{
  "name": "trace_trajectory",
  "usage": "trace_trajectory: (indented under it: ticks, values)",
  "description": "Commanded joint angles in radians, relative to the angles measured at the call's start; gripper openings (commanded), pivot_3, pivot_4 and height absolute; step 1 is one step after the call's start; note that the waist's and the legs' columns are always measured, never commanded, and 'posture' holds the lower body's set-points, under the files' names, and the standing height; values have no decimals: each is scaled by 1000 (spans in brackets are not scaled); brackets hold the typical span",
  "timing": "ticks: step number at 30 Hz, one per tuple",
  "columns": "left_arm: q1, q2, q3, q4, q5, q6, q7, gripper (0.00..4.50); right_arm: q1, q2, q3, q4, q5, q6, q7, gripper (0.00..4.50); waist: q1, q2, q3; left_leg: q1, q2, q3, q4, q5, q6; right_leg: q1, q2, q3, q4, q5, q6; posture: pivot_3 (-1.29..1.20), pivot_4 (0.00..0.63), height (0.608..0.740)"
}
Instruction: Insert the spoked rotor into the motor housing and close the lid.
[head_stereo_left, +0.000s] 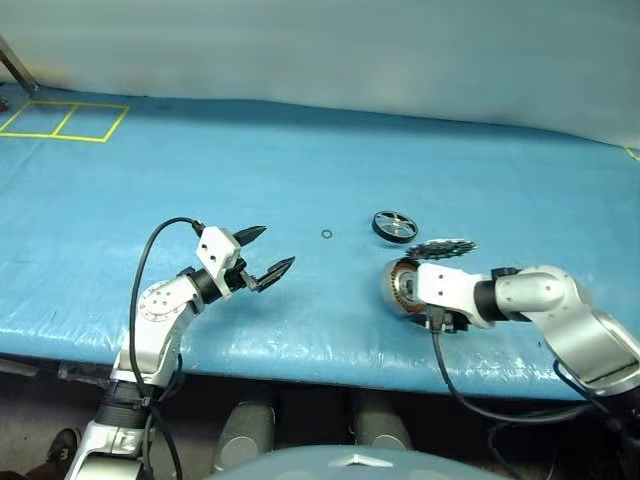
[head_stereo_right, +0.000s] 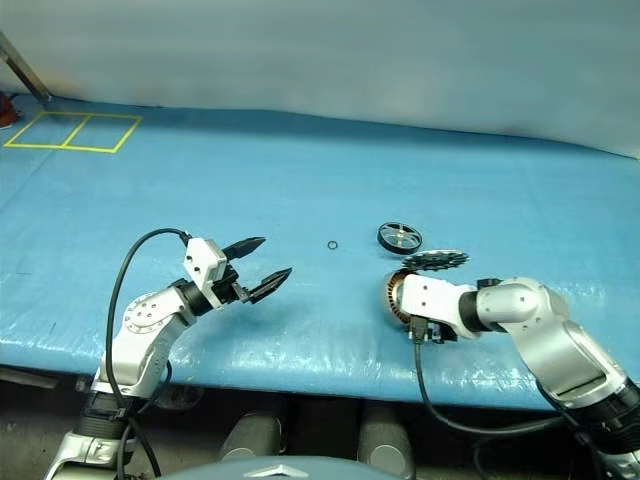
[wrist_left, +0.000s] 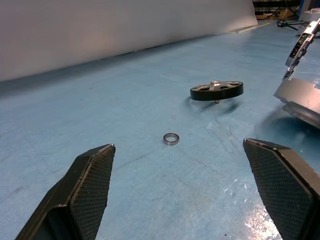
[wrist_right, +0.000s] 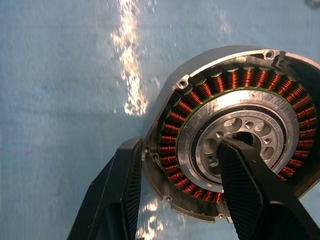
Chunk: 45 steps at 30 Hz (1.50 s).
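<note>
The right pincer (wrist_right: 177, 192) grips the motor housing (wrist_right: 235, 125) by its rim, tilted off the counter (head_stereo_left: 300, 150), the left pincer (head_stereo_left: 262, 253) stands open; next, fetch the spoked rotor (head_stereo_left: 395, 225) lying beyond.

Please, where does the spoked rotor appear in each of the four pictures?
Left eye view: spoked rotor right of centre, beyond the lid.
Right eye view: the same.
Left wrist view: upper right.
Right wrist view: not there.
Shared landmark: small ring.
</note>
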<state>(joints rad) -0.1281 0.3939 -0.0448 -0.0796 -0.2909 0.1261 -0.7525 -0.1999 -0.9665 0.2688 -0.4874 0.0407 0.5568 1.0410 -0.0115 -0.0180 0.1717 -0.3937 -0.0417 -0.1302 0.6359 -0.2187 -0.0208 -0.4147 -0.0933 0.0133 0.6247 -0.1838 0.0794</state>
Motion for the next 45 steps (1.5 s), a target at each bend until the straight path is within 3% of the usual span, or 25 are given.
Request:
trace_trajectory:
  ticks: [1,8,16,19,23,30,38,45]
  values:
    - [3,5,16,-17,-8,-11,1,4500,-68,27,28,-36,-20,11,-3,2087,1,0,0,0,0,0,0,0,0,0,0,0,0,0,0,0,150,740]
    - [31,8,28,-38,-9,-11,17,4500,-155,111,162,17,-70,53,-1,2087,1,0,0,-1,0,-1,0,0,0,0,0,0,0,0,0,0,150,740]
    - [67,13,37,-66,-7,-7,35,4500,-184,191,192,77,-100,82,-39,2087,-6,-1,0,1,1,-1,1,0,0,0,1,0,1,0,0,0,150,740]
    - [70,16,38,-70,-6,-5,37,4500,-180,205,181,64,-93,82,-43,2870,-5,-1,0,1,1,-1,2,0,0,1,1,0,1,0,0,0,150,740]
    - [65,20,38,-66,-6,-2,35,4500,-172,268,97,-4,-1,130,-67,4158,-2,0,0,0,0,-1,2,0,0,0,1,0,1,0,0,0,150,740]
    - [5,21,16,-21,-4,5,2,4500,-100,263,-75,-142,128,196,-100,4158,4,0,0,-1,0,-3,2,0,0,0,1,-1,0,0,0,0,150,740]
    - [-140,8,4,127,10,1,-36,4500,139,273,-323,-169,184,227,-230,4158,5,0,0,-1,0,-2,2,0,0,1,1,-1,1,0,0,0,150,740]
    - [-344,-52,-21,429,17,-10,-105,4500,224,353,-328,-172,233,198,-310,4158,-1,0,0,-1,0,-2,4,0,0,1,1,-1,1,0,0,0,150,740]
